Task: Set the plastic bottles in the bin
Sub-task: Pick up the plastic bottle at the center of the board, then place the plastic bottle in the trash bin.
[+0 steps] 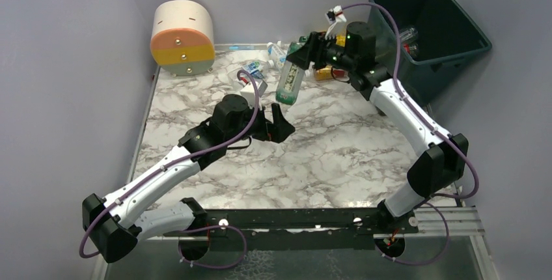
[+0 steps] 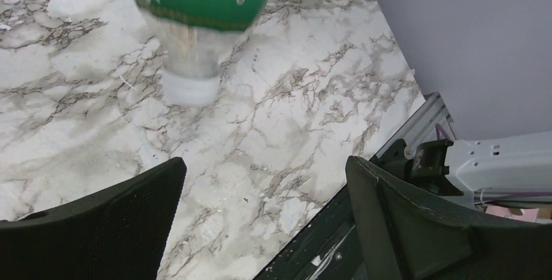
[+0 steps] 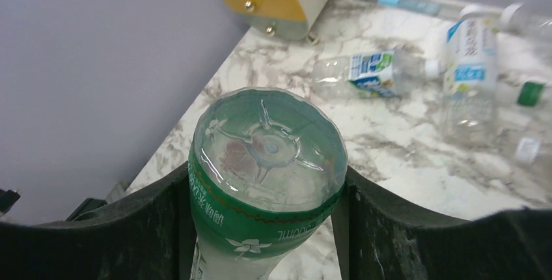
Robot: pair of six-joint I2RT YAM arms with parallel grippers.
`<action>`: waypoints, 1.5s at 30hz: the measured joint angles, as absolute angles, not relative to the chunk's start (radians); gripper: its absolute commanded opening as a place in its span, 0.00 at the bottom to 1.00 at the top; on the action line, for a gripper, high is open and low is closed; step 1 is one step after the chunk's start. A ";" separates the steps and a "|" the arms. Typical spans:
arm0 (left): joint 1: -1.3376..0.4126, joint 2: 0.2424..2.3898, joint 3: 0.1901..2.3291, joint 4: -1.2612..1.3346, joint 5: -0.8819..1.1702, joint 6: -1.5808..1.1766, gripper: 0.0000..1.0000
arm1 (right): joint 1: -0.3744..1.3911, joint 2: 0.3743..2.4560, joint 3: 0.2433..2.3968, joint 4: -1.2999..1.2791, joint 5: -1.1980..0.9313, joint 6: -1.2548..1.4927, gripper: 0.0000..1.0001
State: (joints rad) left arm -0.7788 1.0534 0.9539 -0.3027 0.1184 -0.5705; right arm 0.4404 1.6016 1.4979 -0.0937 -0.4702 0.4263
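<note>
Our right gripper (image 1: 311, 47) clamps a green-labelled bottle (image 1: 289, 78) cap-down over the table (image 1: 325, 156), short of the bin (image 1: 455, 65); our left gripper (image 1: 281, 124) gapes wide, empty. We see a few bottles (image 1: 408, 34) binned, with several more lying on the table

This looks like a robotics lab test cell: two robot arms (image 1: 156, 179) (purple cables (image 1: 394, 45) looping loose along them) bolted to a black rail (image 1: 293, 218) at the edge of a marble-patterned table (image 1: 338, 163), boxed in by bare lilac-grey walls (image 1: 58, 65), with plastic bottles (image 3: 374, 75) scattered on the tabletop.
</note>
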 measured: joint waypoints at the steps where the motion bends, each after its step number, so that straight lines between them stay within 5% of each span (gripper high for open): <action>1: -0.779 1.047 0.959 -0.303 0.118 -0.567 0.99 | 0.436 1.602 1.528 -0.117 -0.455 0.410 0.65; 11: -0.779 1.036 0.962 -0.331 0.114 -0.558 0.99 | 0.376 1.602 1.830 -0.264 -0.230 0.233 0.68; 21: -0.779 1.036 0.962 -0.339 0.115 -0.551 0.99 | 0.056 1.614 2.012 -0.294 -0.133 0.206 0.67; 45: -0.779 1.063 0.957 -0.337 0.116 -0.549 0.99 | 0.006 1.539 1.878 0.097 0.299 0.025 0.64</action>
